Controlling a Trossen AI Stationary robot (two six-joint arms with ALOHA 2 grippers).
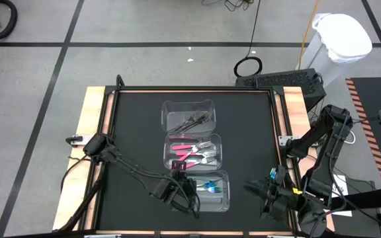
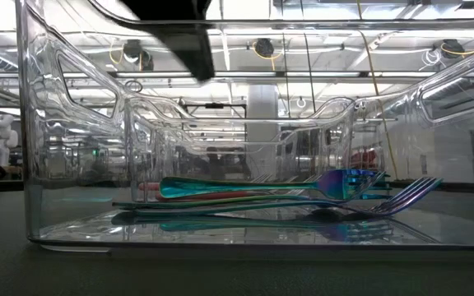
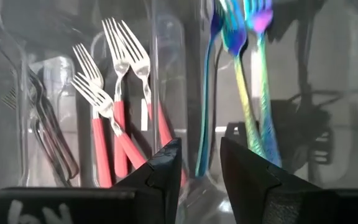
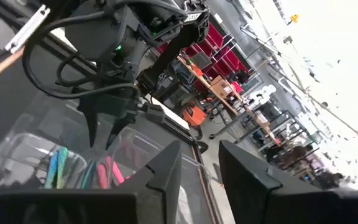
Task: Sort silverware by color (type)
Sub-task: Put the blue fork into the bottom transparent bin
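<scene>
Three clear containers stand in a column at mid-table. The far one holds the dark grey forks (image 1: pixel 194 120) (image 3: pixel 48 143). The middle one holds the pink-handled forks (image 1: pixel 194 153) (image 3: pixel 114 124). The near one holds the blue/teal forks (image 1: pixel 210 188) (image 2: pixel 303 193) (image 3: pixel 241 81), which lie flat on its floor. My left gripper (image 1: pixel 184 188) (image 3: pixel 201 168) (image 4: pixel 103 140) hangs open over the left end of the near container, fingers pointing down, with one blue handle showing behind the gap. My right gripper (image 1: pixel 250 188) (image 4: pixel 201 171) waits open near the table's right near corner.
The near container's rim (image 1: pixel 227 198) lies below the left gripper's fingers. Bare black mat (image 1: pixel 131 132) lies to the left and right of the containers. A wooden border (image 1: pixel 91 112) frames the table. A white bin (image 1: pixel 342 36) stands on the floor beyond the far right corner.
</scene>
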